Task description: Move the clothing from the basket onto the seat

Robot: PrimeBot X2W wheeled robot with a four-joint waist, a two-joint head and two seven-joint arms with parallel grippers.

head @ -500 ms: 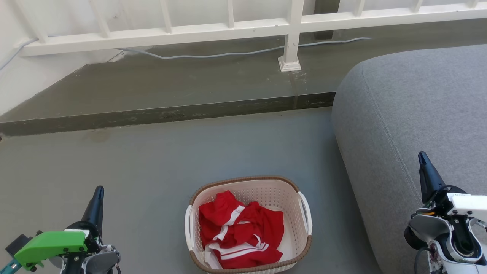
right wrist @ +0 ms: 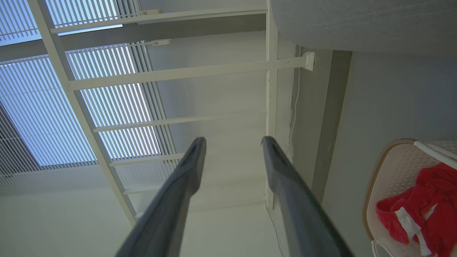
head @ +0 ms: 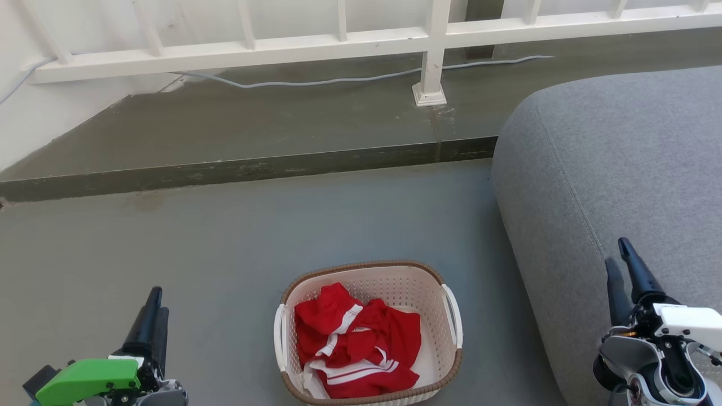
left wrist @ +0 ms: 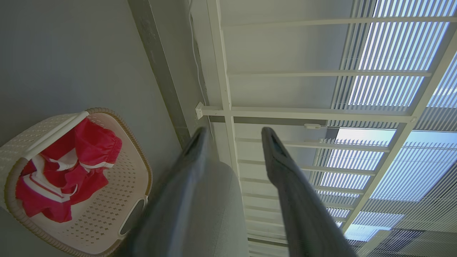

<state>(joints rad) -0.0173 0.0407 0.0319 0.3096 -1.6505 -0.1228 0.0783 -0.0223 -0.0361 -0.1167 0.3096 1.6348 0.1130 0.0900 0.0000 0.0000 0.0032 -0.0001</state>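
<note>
Red clothing in cream basket beside grey seat

Crumpled red garments with white stripes lie inside the basket, which stands on the floor near the seat's left side. Left pincer hovers over the floor, right pincer before the seat's edge; both have fingers parted, holding nothing

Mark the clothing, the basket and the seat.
clothing (head: pixel 366 344), head view, red fabric near the pile's middle.
basket (head: pixel 395 286), head view, cream far inner wall.
seat (head: pixel 620 169), head view, bare grey top.
</note>
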